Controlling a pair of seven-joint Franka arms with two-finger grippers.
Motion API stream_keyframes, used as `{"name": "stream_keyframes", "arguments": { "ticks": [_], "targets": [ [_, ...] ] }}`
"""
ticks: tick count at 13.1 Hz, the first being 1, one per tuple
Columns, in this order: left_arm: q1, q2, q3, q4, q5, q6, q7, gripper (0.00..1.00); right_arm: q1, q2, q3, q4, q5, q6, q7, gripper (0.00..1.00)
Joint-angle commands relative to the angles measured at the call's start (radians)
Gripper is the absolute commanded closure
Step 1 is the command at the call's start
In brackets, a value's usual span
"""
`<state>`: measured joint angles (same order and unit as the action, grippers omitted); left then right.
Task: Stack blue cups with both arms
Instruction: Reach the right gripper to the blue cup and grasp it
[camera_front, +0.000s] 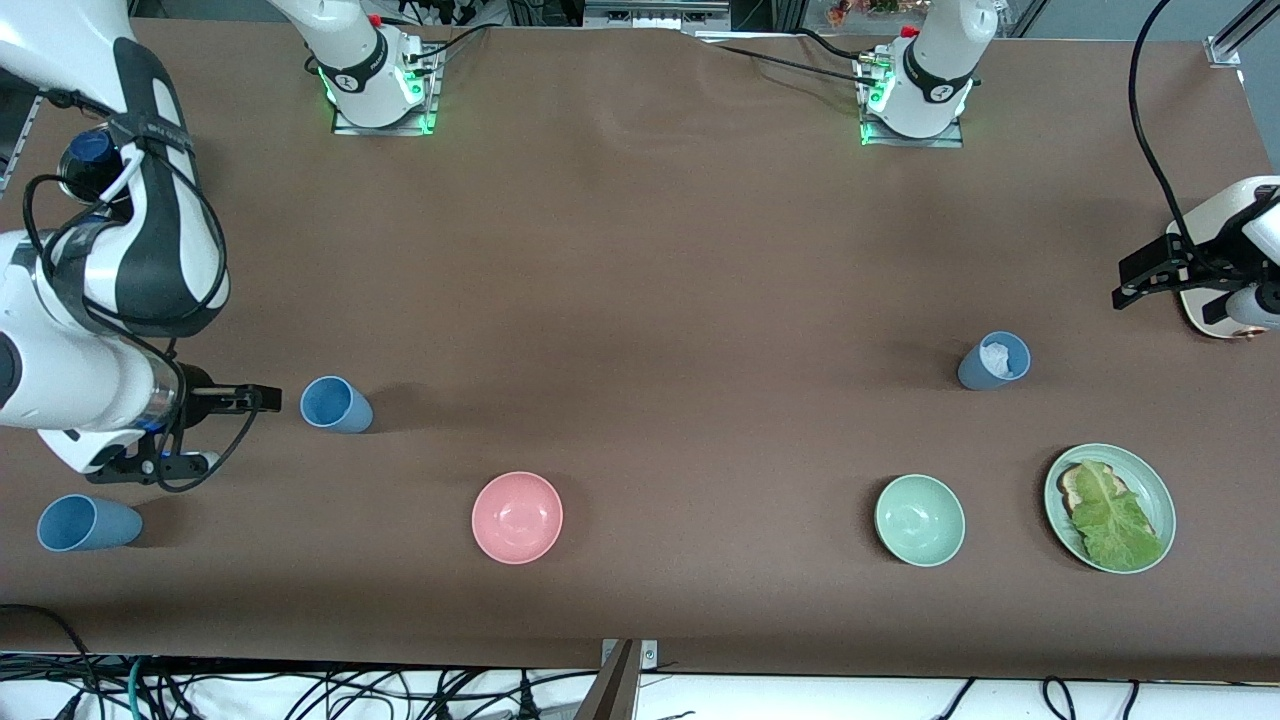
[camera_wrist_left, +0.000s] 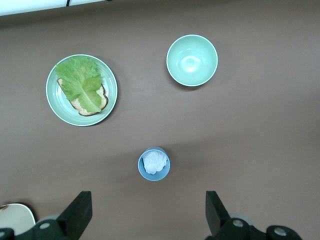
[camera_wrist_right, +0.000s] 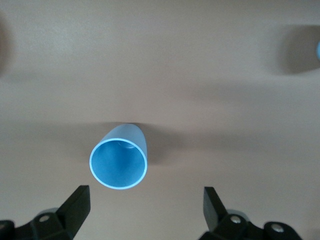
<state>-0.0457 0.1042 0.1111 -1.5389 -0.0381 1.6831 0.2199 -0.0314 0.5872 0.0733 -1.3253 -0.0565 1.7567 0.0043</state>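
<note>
Cups are scattered, so I hover right gripper (camera_wrist_right: 145, 212) wide open, empty, over one blue cup (camera_wrist_right: 119, 162); left gripper (camera_wrist_left: 149, 215) likewise over another (camera_wrist_left: 154, 164).

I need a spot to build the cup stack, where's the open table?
Widest bare stretch: mid-table, between the pink bowl and the arm bases, bordered by the empty blue cup and the cup holding white paper. Crowded: green bowl beside the lettuce plate; the right gripper, open, by the corner cup.
</note>
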Motion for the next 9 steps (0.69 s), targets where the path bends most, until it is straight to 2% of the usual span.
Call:
{"name": "stream_keyframes", "arguments": {
  "ticks": [1,4,9],
  "targets": [
    [-0.008,0.002,-0.001,0.003,0.037,-0.005,0.006,0.0,-0.01,0.029,0.006,0.029,0.032,0.022,-0.003,0.0],
    [-0.008,0.002,-0.001,0.003,0.037,-0.006,0.006,0.0,-0.002,0.071,0.01,0.008,0.037,0.064,-0.006,0.0],
    [-0.011,0.003,-0.001,0.003,0.037,-0.006,0.006,0.0,-0.008,0.074,0.01,-0.112,0.04,0.187,-0.024,0.0]
  ]
}}
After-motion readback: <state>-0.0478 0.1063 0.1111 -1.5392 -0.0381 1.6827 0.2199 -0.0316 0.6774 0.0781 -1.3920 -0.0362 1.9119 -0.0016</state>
